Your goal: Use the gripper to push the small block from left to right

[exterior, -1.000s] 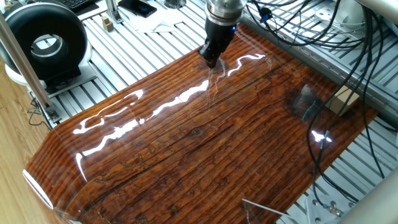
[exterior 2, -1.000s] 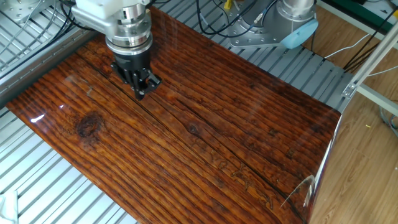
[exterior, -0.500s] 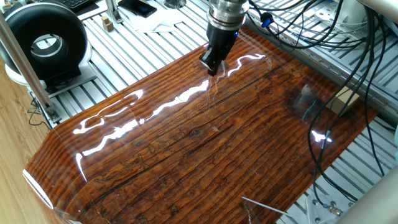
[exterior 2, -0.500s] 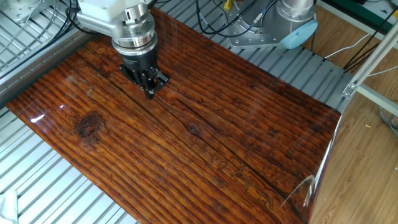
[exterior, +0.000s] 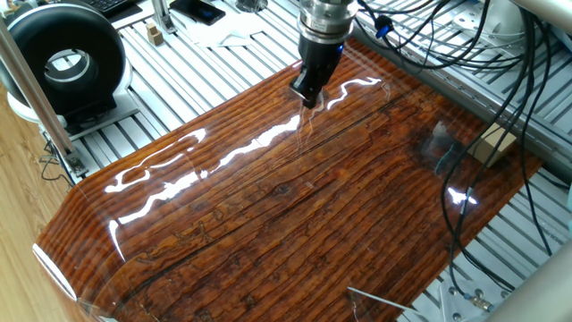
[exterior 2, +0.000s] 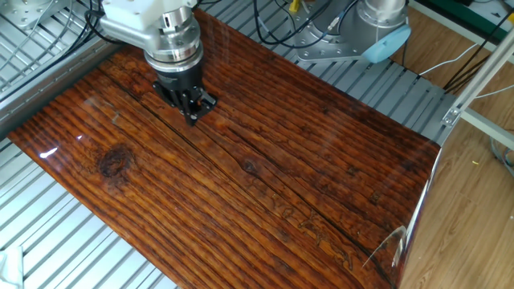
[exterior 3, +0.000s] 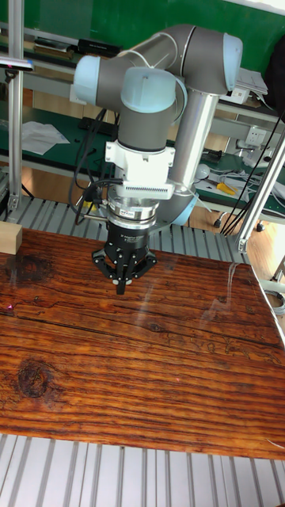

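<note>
The small block, a plain tan wooden cuboid, lies at the far left edge of the tall fixed view, beside the back corner of the glossy wooden board. One fixed view shows the small block partly behind black cables at the board's right edge. My gripper points straight down well above the board, well to the right of the block and apart from it. Its black fingers meet in a point with nothing between them. It also shows near the board's far edge as the gripper and the gripper. The other fixed view does not show the block.
A black ring-shaped device stands off the board at the left. A tiny wooden piece sits on the metal rails behind it. Black cables hang over the board's right side. The arm's base and aluminium posts stand around the board.
Over the last second the gripper has moved a short way over the board, still shut and pointing down. Since half a second ago it has hardly moved. The block has stayed put.
</note>
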Available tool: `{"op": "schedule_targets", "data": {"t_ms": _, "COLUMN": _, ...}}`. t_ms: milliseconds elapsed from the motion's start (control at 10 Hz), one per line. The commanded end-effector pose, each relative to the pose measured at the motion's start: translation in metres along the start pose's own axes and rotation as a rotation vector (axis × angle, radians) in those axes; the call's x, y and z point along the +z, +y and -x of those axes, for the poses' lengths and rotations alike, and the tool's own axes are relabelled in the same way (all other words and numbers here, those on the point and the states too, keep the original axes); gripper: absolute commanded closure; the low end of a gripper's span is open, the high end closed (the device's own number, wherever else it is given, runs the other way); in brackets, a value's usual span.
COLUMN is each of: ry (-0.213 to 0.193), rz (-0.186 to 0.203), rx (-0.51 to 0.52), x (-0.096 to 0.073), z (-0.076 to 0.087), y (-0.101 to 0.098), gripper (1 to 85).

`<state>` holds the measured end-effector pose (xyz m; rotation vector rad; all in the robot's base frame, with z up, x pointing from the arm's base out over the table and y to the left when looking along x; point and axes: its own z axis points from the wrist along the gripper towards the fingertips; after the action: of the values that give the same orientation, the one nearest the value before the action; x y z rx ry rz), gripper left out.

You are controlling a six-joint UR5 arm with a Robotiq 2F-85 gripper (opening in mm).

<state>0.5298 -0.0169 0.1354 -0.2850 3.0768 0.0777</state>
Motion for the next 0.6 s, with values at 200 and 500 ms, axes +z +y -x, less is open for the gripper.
{"op": "schedule_targets", "data": {"t_ms": 200, "ry": -0.023, "rz": -0.094, "rx": -0.030, "x": -0.002, "z": 0.006, "y": -0.025, "gripper": 84.7}}
{"op": "schedule_targets", "data": {"t_ms": 500, "ry": 0.008, "rz": -0.098, "rx": 0.103, "x": -0.002, "z": -0.004, "y": -0.026, "gripper": 84.7}}
